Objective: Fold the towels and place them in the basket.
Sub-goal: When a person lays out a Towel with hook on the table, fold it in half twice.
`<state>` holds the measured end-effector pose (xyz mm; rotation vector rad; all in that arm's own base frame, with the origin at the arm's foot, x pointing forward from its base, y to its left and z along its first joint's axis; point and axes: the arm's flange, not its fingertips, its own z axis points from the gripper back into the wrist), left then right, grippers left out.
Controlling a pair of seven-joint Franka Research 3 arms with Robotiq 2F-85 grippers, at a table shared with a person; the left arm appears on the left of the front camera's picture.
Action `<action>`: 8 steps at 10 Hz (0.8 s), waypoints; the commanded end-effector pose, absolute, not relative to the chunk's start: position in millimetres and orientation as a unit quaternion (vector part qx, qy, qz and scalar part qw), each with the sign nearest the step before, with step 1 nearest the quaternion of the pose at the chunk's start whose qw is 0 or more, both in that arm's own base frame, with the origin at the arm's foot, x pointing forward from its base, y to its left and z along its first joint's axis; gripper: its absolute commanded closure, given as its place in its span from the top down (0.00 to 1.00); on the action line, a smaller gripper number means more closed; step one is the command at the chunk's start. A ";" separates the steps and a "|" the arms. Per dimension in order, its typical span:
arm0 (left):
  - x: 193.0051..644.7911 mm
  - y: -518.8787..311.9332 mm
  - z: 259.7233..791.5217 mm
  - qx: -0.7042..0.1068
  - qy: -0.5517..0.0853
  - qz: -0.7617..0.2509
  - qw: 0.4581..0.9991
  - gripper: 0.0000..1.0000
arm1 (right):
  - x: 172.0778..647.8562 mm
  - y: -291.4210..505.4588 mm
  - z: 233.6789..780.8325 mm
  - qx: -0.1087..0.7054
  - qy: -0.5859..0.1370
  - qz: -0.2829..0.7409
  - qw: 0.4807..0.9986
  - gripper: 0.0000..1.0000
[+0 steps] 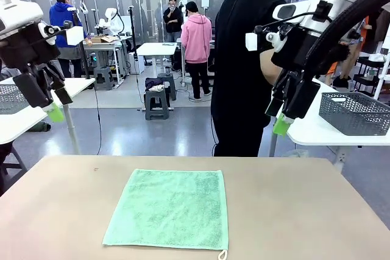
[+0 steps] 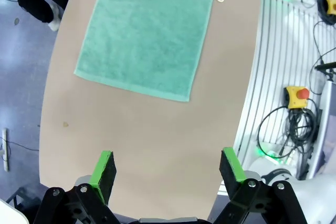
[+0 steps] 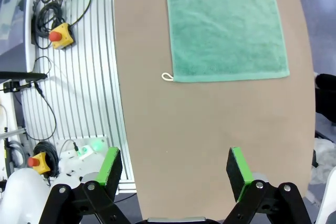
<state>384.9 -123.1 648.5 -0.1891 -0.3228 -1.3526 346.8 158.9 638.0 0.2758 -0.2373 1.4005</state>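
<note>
The mint green towel (image 1: 170, 208) lies flat and unfolded on the desk (image 1: 304, 211), and everything else is placed from it here. Its little loop (image 1: 223, 254) sticks out at the near right corner, close to the desk's robot-side edge. The left jaws hang high above and to the left of the towel, the right jaws high above and to its right. Both stand wide open and hold nothing, so no fold has begun.

The main risk, as I judge it, is a poor pinch. Terry lying flush on a hard top gives the pads little to get under, so jaws coming down at a corner may close on air. They may also scrape the desk, or bunch the cloth instead of lifting a clean edge.

If one side catches and the other slips, the towel is likely to skew or slide towards the desk edge behind the loop corner, and the fold will come out crooked. A pad could also snag the loop and drag that corner along when the jaws let go.

A dark grey mesh basket (image 1: 356, 112) sits on a white side table beyond the towel and to its right, well apart from it. A similar one (image 1: 11, 98) sits beyond and to the left, and I cannot tell which is meant. A person in black (image 1: 244, 59) stands just beyond the towel's far side, so a long carry could let the fold fall open or pass close to them.
</note>
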 end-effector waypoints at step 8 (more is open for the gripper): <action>366.2 -196.4 500.7 0.000 -0.067 -0.668 0.741 1.00 | 309.0 214.9 535.0 0.040 -0.059 0.635 0.769 1.00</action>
